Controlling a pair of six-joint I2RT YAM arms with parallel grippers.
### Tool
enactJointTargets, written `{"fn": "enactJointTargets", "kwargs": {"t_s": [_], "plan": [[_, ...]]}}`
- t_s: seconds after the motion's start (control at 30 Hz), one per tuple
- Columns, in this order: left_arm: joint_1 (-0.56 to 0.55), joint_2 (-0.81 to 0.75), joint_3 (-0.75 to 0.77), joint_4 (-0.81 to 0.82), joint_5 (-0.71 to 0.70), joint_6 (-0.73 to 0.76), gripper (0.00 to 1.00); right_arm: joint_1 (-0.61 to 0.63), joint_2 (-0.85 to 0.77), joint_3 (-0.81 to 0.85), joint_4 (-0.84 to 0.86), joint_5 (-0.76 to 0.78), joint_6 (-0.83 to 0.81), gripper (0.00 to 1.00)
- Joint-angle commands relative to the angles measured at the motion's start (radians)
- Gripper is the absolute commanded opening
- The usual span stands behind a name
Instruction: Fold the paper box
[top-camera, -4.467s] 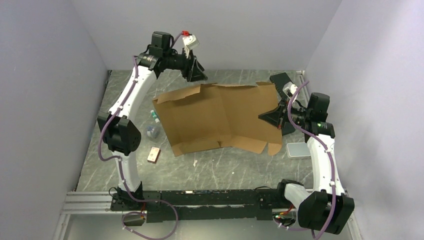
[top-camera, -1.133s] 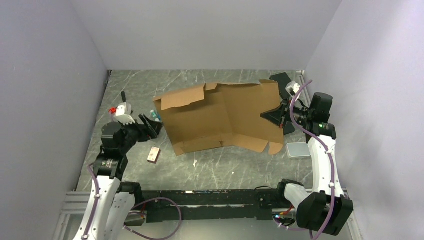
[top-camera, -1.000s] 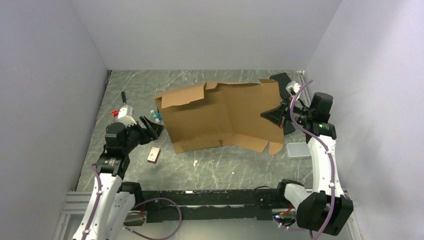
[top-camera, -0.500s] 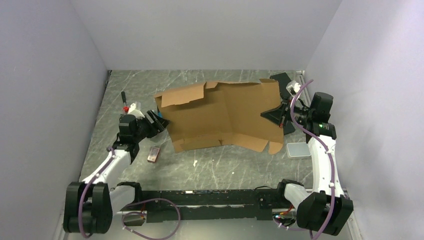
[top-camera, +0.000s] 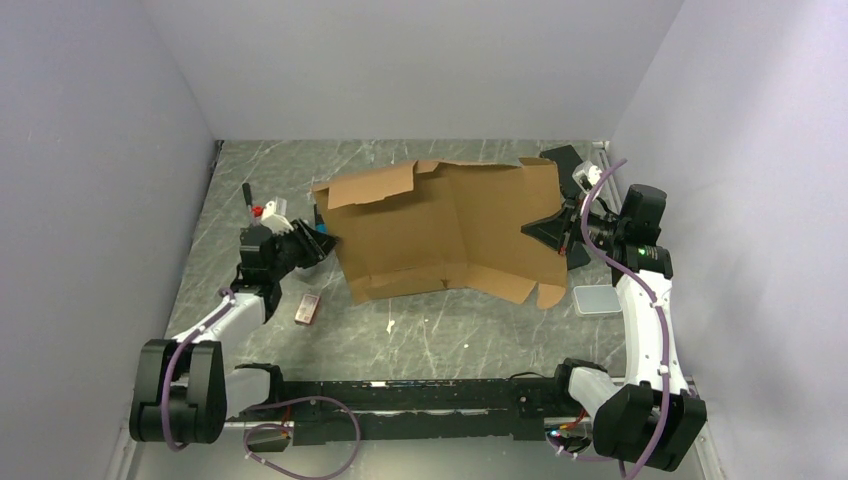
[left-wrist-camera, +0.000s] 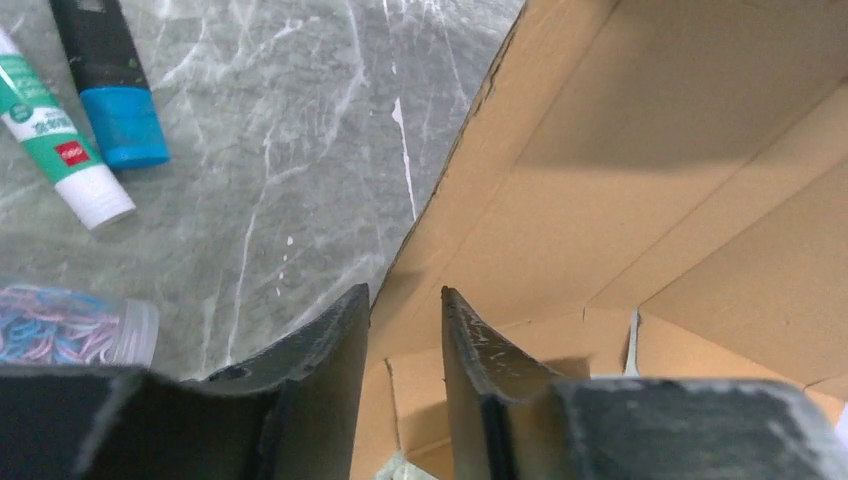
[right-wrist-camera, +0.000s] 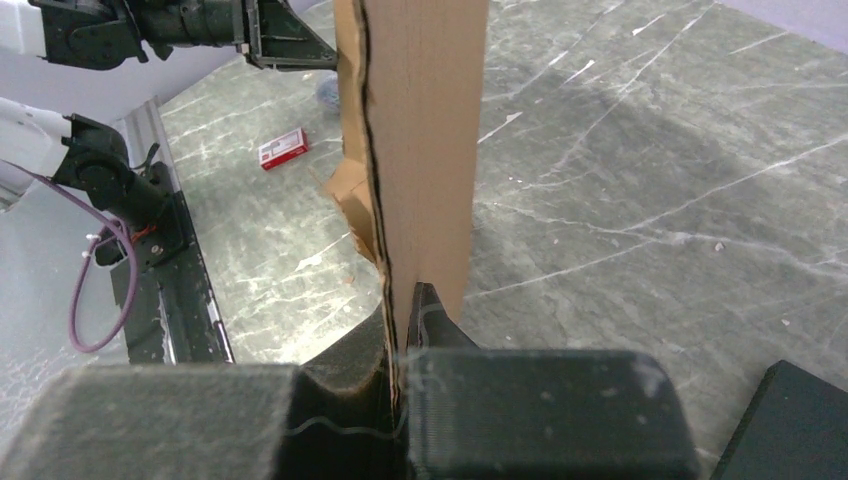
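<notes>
Brown paper box (top-camera: 440, 230) is held up, opened out, right gripper (right-wrist-camera: 403, 310) clenching its right edge, left gripper (left-wrist-camera: 405, 300) straddling its left edge, fingers parted.

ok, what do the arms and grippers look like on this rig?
The left arm and right arm have white link shells, black joint housings and purple cables running alongside. The left gripper and right gripper have black tapered fingers, scuffed pale at the tips. A green light glows near the right wrist.

Paper box (top-camera: 440, 235) plain brown; table (top-camera: 450, 330) grey, white-veined marble; tube (left-wrist-camera: 52, 142) green and white.
</notes>
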Motion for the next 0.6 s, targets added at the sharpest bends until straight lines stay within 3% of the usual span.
{"fn": "enactJointTargets", "kwargs": {"t_s": [0.0, 0.1, 0.33, 0.57], "plan": [[0.001, 0.022, 0.021, 0.137, 0.089, 0.033, 0.30, -0.005, -0.002, 0.022, 0.044, -0.036, -0.004, 0.00], [0.001, 0.026, 0.029, 0.162, 0.141, 0.036, 0.15, -0.005, 0.000, 0.021, 0.049, -0.041, 0.001, 0.00], [-0.025, -0.027, 0.044, 0.111, 0.189, 0.078, 0.00, -0.005, -0.007, -0.006, 0.148, -0.104, 0.107, 0.00], [-0.132, -0.079, 0.117, -0.039, 0.130, 0.188, 0.00, -0.005, -0.033, -0.060, 0.315, -0.175, 0.275, 0.00]]}}
